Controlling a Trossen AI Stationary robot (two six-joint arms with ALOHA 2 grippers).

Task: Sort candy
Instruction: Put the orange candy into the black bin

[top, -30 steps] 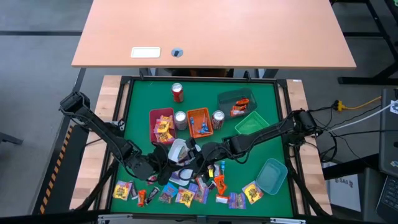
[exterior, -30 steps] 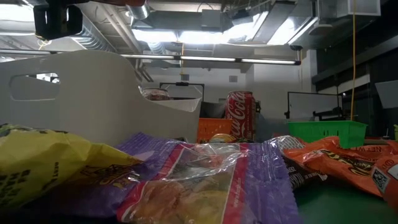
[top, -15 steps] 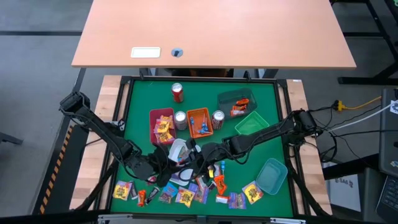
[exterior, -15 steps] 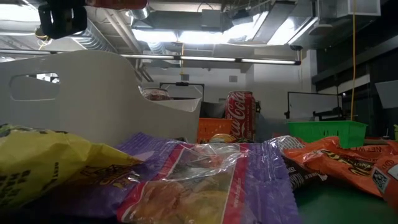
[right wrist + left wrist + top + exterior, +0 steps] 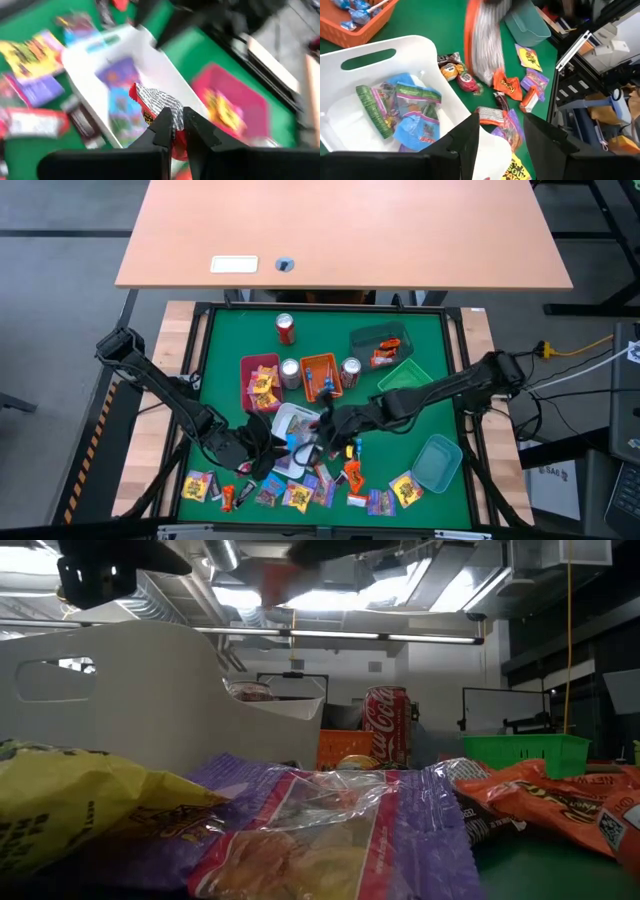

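Right gripper (image 5: 178, 131): fingers pressed onto a candy with a red and silver wrapper (image 5: 156, 102); the wrapper sticks out past the fingertips, pinched between them.
Right gripper's place: over the white tray (image 5: 287, 416) in the middle of the green table (image 5: 430, 340), seen from above at (image 5: 322, 426).
Left gripper (image 5: 501, 131): fingers spread with nothing between them, hanging above the white tray's near rim (image 5: 490, 150); in the high view it sits at (image 5: 272, 442).
White tray contents: green, blue and purple wrapped sweets (image 5: 402, 107) lie on its floor.
Loose candy: a band of yellow, orange, purple and dark wrapped pieces (image 5: 300, 493) lies along the table's front edge, just beyond both grippers.
Low view: a yellow wrapper (image 5: 70, 805) and a purple clear one (image 5: 320, 820) lie close to the camera, orange ones (image 5: 545, 795) beside them.
Other trays: red tray (image 5: 258, 380), orange tray (image 5: 322, 376), dark tray (image 5: 380, 345), green tray (image 5: 405, 378) and teal tray (image 5: 438, 463) stand around.
Cans: three soda cans (image 5: 286, 328) stand among the trays.
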